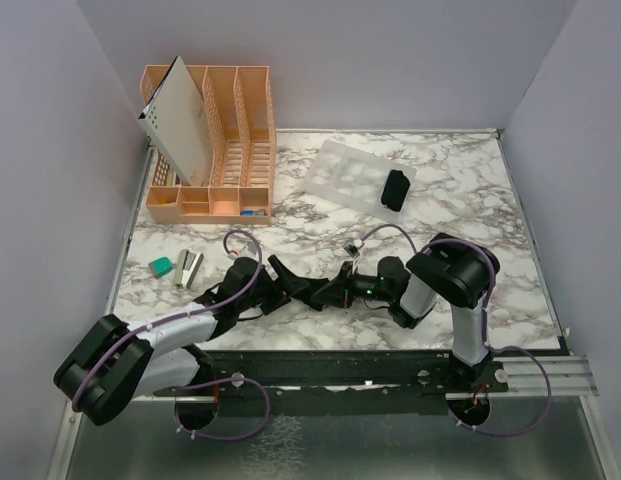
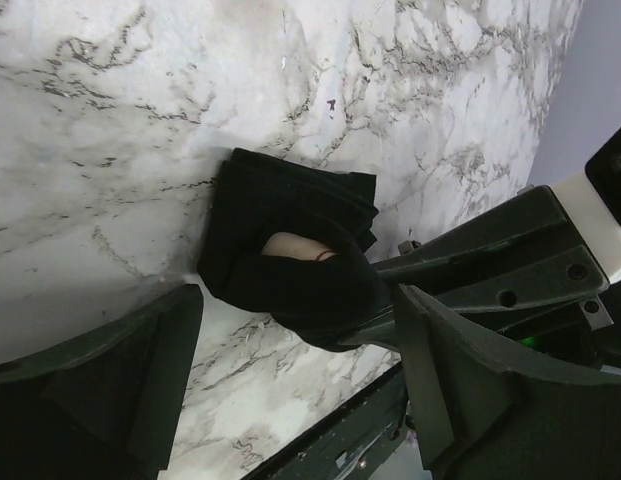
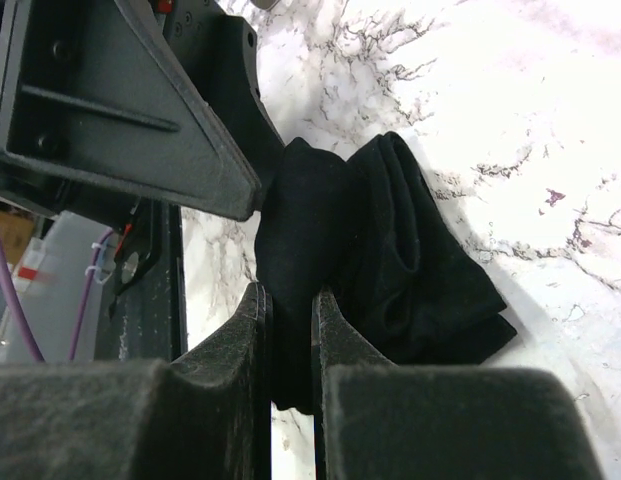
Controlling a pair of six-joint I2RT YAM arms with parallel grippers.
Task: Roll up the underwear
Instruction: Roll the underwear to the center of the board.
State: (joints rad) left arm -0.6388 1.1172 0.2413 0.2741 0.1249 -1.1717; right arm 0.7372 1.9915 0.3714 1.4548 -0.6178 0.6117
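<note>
The underwear (image 2: pixel 290 200) (black, a tan patch half buried in its folds) is pinched near the table's (image 1: pixel 470 210) front edge by the almost closed right gripper (image 3: pixel 288 300). The left gripper (image 2: pixel 295 300) is spread wide astride it. It is masked overhead by both.

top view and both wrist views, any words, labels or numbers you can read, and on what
No text can be read in any view.
Sheet in the organizer: blank, only dark dots along one edge.
Stapler: any marking too small to tell.
Underwear: no label showing.
</note>
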